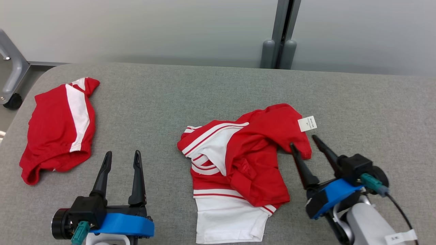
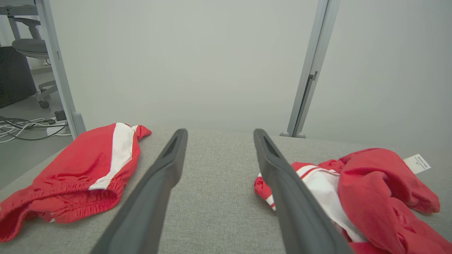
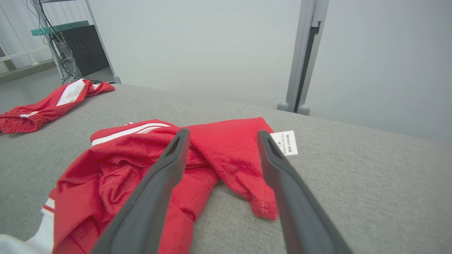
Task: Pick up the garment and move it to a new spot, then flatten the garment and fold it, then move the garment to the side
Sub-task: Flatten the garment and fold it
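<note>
At the surface's [image 1: 218,88] near edge, mid-way along, lies the crumpled red-white garment [image 1: 252,160]. The right fingers [image 1: 301,166] are spread at its right hem (gripping nothing), and the left fingers [image 1: 138,177] are spread and empty. Red shorts [image 1: 58,129] sit by the left edge.
Left wrist view: the garment [image 2: 370,190] is to the right of the parted fingers [image 2: 155,183].
Right wrist view: the parted fingers [image 3: 159,183] straddle the garment's [image 3: 233,155] red flap.

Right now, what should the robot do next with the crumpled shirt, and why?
Probably close the open right gripper on the red flap beside the white tag and pull it outward: the shirt lies bunched and folded over itself, not flat.
</note>
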`<state>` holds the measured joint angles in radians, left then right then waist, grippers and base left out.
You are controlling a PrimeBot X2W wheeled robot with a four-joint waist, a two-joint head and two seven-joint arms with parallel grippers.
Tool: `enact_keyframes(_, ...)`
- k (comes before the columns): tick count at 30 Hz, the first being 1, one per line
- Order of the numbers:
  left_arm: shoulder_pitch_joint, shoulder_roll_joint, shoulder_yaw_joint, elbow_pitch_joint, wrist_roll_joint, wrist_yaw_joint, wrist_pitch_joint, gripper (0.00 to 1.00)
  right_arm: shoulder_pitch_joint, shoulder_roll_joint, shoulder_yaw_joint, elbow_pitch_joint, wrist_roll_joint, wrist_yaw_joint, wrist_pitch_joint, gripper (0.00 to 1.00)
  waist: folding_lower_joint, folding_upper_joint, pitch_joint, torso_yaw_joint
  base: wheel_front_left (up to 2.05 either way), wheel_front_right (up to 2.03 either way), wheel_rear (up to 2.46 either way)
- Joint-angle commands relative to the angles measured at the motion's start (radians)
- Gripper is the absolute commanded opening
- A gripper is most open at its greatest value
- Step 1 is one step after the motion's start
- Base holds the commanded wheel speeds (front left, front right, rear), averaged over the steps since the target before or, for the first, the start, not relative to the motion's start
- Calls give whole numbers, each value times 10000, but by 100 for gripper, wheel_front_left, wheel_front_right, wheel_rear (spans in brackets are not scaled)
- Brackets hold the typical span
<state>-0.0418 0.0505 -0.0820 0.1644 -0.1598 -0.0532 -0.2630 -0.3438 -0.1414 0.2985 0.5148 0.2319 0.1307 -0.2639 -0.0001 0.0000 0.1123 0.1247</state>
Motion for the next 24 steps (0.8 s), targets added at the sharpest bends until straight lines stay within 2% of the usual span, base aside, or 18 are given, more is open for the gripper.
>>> enact_keyframes(1,81,-4,10,-46,31,-10,-26,100,175,-90,-252,-140,-99,1,-10,100,1,0,-18,-51,0,0,0)
enact_keyframes(6,7,-1,-76,-76,31,-58,-26,100,190,-314,-1206,-286,-474,1,-10,100,1,0,64,-35,0,0,0)
enact_keyframes(10,-96,-3,-119,-92,-3,-60,-26,100,-112,-343,-1349,139,-648,1,-10,100,1,0,198,102,0,0,0)
enact_keyframes(24,-500,-3,-244,-170,-95,-60,-26,100,-1824,-383,-1300,3745,-836,1,-8,100,1,0,889,923,0,0,0)
